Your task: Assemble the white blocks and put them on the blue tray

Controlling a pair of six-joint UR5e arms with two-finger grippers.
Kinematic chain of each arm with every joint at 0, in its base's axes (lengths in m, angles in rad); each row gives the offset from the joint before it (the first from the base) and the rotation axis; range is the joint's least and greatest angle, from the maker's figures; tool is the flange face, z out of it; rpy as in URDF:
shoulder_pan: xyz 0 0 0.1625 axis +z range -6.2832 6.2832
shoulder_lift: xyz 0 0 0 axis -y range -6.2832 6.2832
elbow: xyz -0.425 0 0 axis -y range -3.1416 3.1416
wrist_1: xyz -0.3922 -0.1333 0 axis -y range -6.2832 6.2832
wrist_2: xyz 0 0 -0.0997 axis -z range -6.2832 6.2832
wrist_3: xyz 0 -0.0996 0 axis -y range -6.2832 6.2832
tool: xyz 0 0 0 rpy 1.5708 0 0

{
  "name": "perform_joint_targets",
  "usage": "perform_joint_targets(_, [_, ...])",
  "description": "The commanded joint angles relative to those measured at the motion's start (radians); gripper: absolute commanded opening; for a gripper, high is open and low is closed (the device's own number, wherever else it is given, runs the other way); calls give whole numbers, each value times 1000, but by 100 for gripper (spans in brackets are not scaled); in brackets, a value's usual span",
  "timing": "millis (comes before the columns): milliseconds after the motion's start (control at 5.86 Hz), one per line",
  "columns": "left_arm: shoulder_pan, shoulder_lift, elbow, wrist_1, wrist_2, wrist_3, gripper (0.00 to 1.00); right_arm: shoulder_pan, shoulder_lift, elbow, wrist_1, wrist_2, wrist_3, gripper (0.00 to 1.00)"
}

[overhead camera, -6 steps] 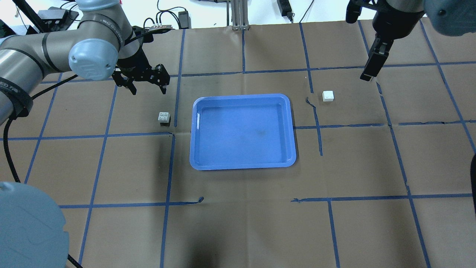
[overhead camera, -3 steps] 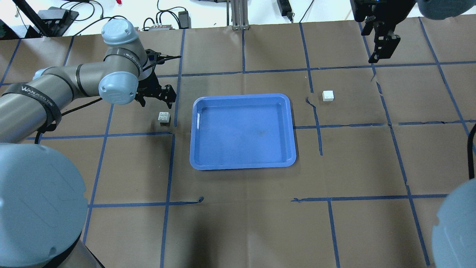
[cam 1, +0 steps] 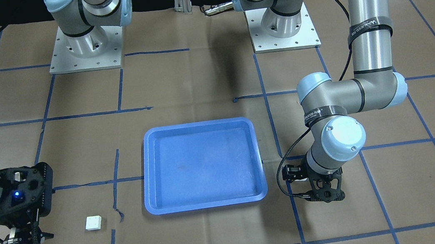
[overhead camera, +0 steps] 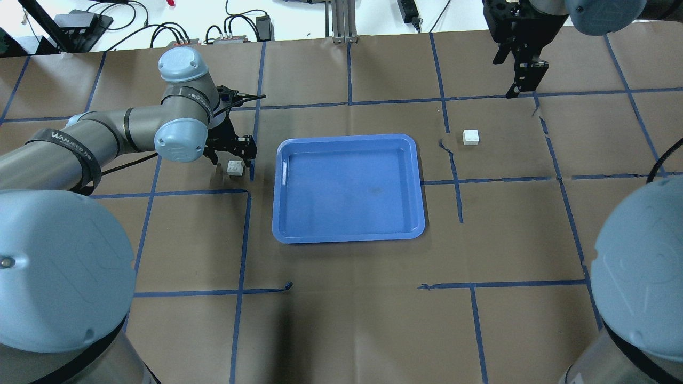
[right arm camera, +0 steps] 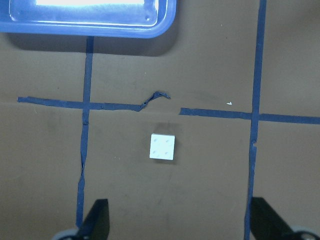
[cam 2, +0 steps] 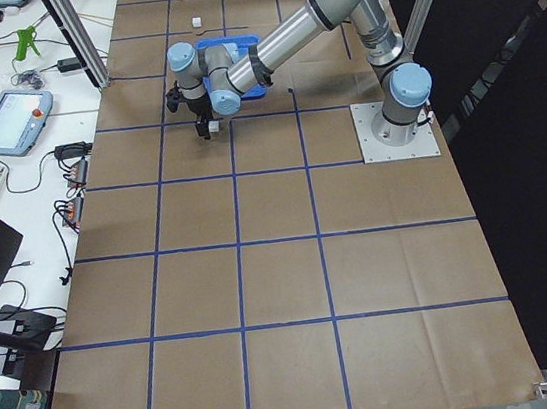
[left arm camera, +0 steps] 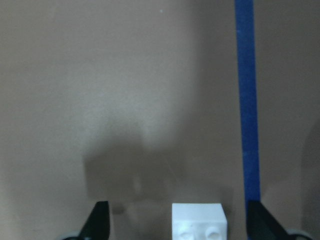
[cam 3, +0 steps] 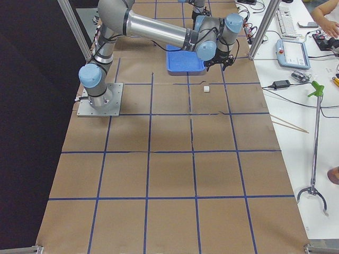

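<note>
Two white blocks [overhead camera: 235,167] [overhead camera: 470,137], one blue tray [overhead camera: 347,186]; two hands [overhead camera: 233,159] [overhead camera: 522,85]

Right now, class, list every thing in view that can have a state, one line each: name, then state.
left white block: on the table, studs up, ungripped.
right white block: on the table, studs up, alone.
blue tray: empty.
left gripper: open, straddling the left white block without touching it.
right gripper: open, empty, clear of the right white block.
</note>
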Motion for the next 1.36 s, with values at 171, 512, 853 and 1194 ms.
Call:
perform_joint_targets(171, [0, 17, -1, -18, -9, -2, 58, -92, 19, 205, -205, 222, -46, 100])
perform_joint_targets(512, [0, 17, -2, -19, -18, -1, 18, -105, 19, 351, -347, 311, -59, 100])
perform_joint_targets(853, [-17, 43, 27, -59, -37, -15, 18, -114, 60, 356, -373, 313, -123, 100])
perform_joint_targets(1194, [-177, 103, 35, -81, -69, -204, 20, -114, 92, 361, -416, 308, -143, 100])
